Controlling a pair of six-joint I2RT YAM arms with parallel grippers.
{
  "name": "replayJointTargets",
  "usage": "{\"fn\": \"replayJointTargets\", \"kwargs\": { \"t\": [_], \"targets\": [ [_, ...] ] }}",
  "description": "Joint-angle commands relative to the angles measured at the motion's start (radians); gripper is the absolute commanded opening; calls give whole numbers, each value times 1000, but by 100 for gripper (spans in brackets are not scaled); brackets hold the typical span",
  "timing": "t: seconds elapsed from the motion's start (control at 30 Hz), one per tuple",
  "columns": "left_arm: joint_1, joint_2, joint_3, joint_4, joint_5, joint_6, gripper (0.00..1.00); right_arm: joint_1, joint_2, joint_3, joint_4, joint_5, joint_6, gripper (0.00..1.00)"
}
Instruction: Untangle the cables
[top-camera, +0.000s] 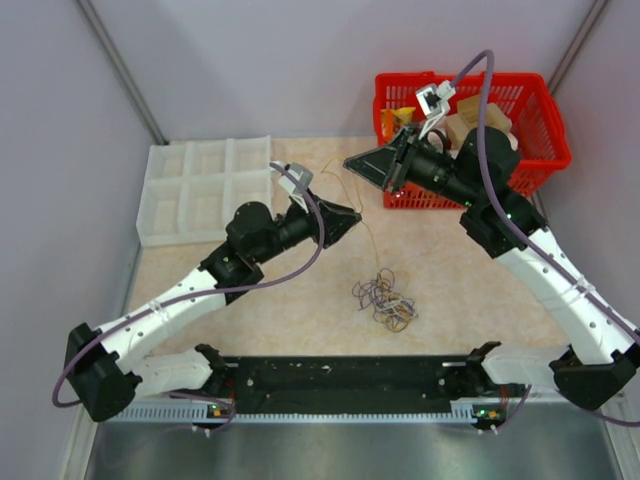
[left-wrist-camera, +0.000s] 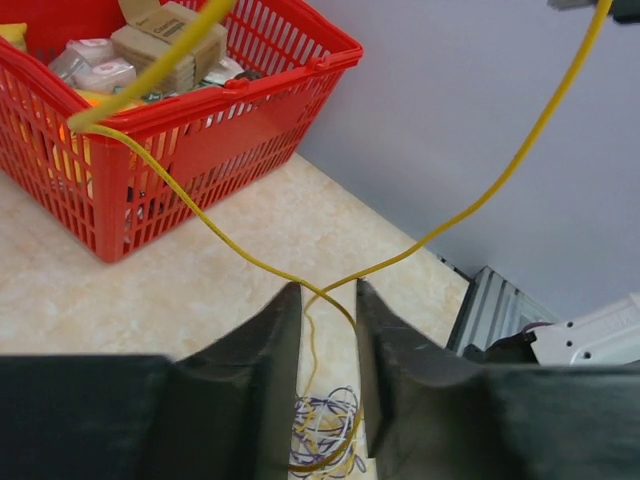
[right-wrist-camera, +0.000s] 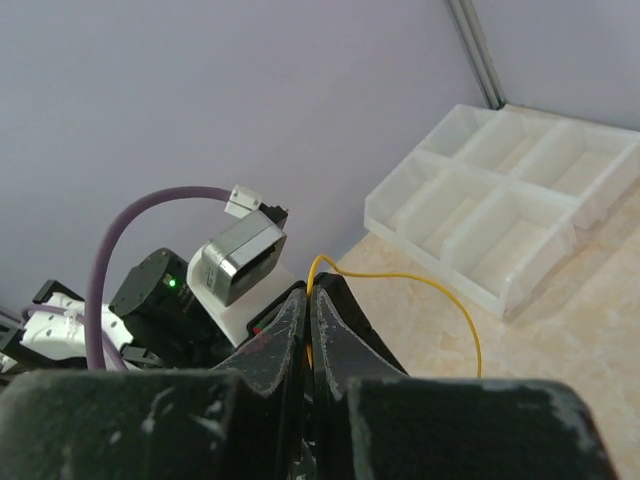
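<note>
Cables (top-camera: 385, 300): yellow strand (left-wrist-camera: 250, 262) leads up from tangle (left-wrist-camera: 325, 430).
Right pincer (right-wrist-camera: 310, 298): clamped on yellow strand.
Left pincer (left-wrist-camera: 328, 300): part-open, astride yellow strand, not gripping.
Technique: clamp, then draw apart slowly.

The right hand (right-wrist-camera: 310, 293), fingers pressed together, pinches a yellow cable (right-wrist-camera: 440, 287) that arcs over the table (right-wrist-camera: 585, 340) beside a white divided tray (right-wrist-camera: 420, 240).

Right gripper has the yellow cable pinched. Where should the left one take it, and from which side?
The free stretch above the tangle, below the right gripper. There the yellow cable hangs clear and runs between the fingers of the open left gripper, so closing across it from the side looks best; lower down it is lost in the tangle.
</note>
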Motion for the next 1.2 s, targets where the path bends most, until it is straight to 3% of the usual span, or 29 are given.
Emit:
{"fn": "replayJointTargets", "kwargs": {
  "t": [0.0,0.03,0.1,0.17,0.4,0.7,0.77,0.87,0.9,0.93,0.97,1.03,1.07,1.1,1.17],
  "targets": [
    [-8,23,61,40,13,25,25,22,-5,-7,39,6,11,0],
    [-8,34,72,21,-2,19,20,25,-2,-9,39,11,9,0],
    [-8,49,87,0,1,12,21,31,2,-6,39,14,9,0],
    [-8,54,87,1,1,-3,37,37,2,-3,38,18,6,0],
    [-10,40,75,43,2,-12,61,51,4,-6,36,21,5,0],
    [-8,14,1,116,59,-38,62,50,-2,2,36,64,32,0],
    [-8,20,3,127,55,-43,55,50,7,7,44,61,55,0],
    [-8,34,35,112,52,-26,30,50,15,3,48,49,70,0],
    [-8,34,46,104,46,-15,11,51,15,2,45,48,69,0],
    [-8,31,53,87,35,-6,0,50,13,-7,35,51,66,0],
    [-8,22,52,75,9,-1,0,50,10,-16,16,52,54,0],
    [-7,-4,35,69,-29,5,0,44,12,-24,-59,51,-13,16],
    [-8,-35,20,51,-74,11,0,24,-5,-56,-133,70,-84,38],
    [-7,-54,12,38,-112,8,0,2,-31,-94,-165,93,-110,51],
    [-7,-95,6,6,-177,6,0,-57,-103,-231,-183,109,-127,68]
  ]
}}
